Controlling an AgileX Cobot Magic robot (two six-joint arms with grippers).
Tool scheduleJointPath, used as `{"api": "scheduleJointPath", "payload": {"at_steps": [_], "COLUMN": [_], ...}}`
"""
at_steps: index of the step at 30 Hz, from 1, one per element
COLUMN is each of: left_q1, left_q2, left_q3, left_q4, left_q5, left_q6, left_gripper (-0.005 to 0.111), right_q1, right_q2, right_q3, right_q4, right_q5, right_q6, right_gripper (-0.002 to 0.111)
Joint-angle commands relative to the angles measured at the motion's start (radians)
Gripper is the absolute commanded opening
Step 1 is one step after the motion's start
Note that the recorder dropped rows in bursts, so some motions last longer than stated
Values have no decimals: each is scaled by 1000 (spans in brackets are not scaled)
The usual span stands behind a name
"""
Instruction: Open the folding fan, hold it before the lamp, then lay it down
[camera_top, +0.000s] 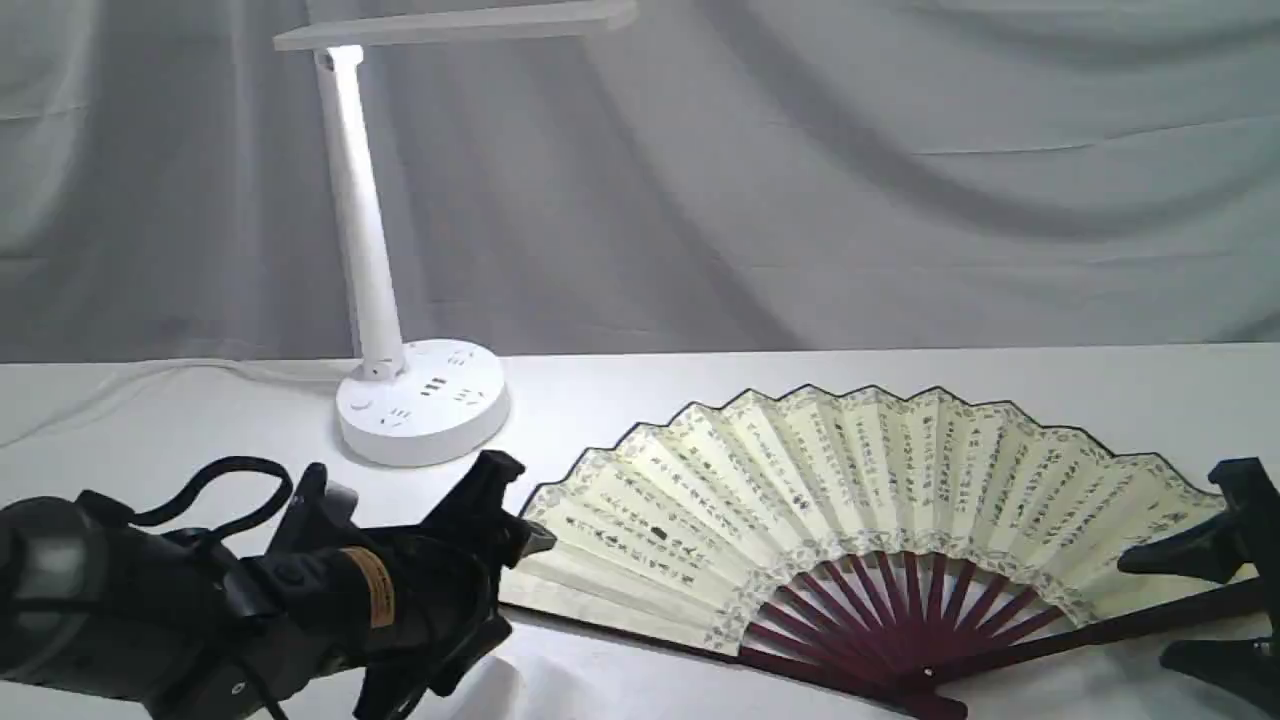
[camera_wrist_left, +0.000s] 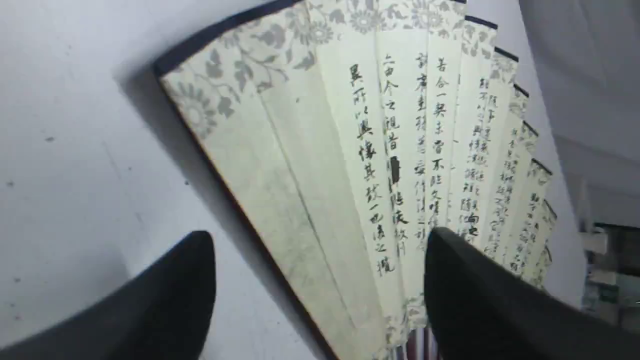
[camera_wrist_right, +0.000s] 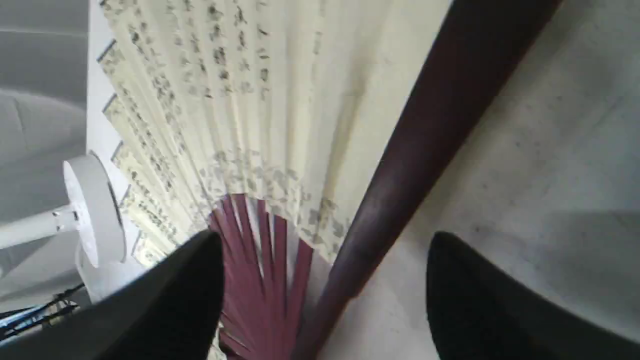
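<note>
Three views, quick pass. In the exterior view we found the folding fan fully spread and lying flat on the table, to the right of the lamp and apart from its base. We judged the opening done and the fan laid down. Nothing here told us whether it was ever shown to the lamp. The left gripper sat at the fan's left edge and the right gripper at the right guard stick, both with jaws parted. The frame top cut the lamp's light bar, the frame edge cut the right arm, and the left arm covered the leaf's near left corner. In the left wrist view the fingers stood wide apart and straddled the leaf's outer edge, one over bare table and one over the script. They clamped nothing, and we could not tell if they touched the paper. In the right wrist view the fingers were spread either side of the dark guard stick with gaps on both sides, holding nothing. The pivot fell outside the frame, and of the lamp only the base and a bit of stem showed.
</note>
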Motion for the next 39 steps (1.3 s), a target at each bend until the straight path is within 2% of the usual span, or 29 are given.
{"api": "scheduleJointPath", "payload": {"at_steps": [1,4,8,12,15,20,23,25,29,33,36,39], "left_q1": [4,4,4,4,4,4,16,35,137,256,326,374], "left_q2": [-38,-75,-139,-218,-277,-379,-418,-438,-474,-505,-526,-526], "left_q3": [-1,-1,-1,-1,-1,-1,-1,-1,-1,-1,-1,-1], "left_q4": [67,128,286,430,461,444,423,385,104,-192,-292,-312], "left_q5": [70,149,256,407,491,671,793,867,910,935,993,1070], "left_q6": [19,19,19,21,64,277,402,500,754,1135,1322,1370], "left_gripper": [60,60,56,40,27,6,0,0,0,0,0,0], "right_q1": [-3,-3,-1,6,30,123,186,222,295,339,339,339], "right_q2": [-5,-5,-24,-99,-180,-320,-389,-425,-492,-533,-544,-546], "right_q3": [5,5,5,5,5,5,5,5,5,5,5,5], "right_q4": [-78,-114,-193,-263,-274,-389,-507,-566,-703,-867,-978,-1132], "right_q5": [3,50,90,97,85,-11,-88,-122,-178,-202,-197,-176], "right_q6": [28,32,38,38,38,95,170,208,261,352,427,553], "right_gripper": [59,58,57,55,55,53,49,47,38,27,25,25]}}
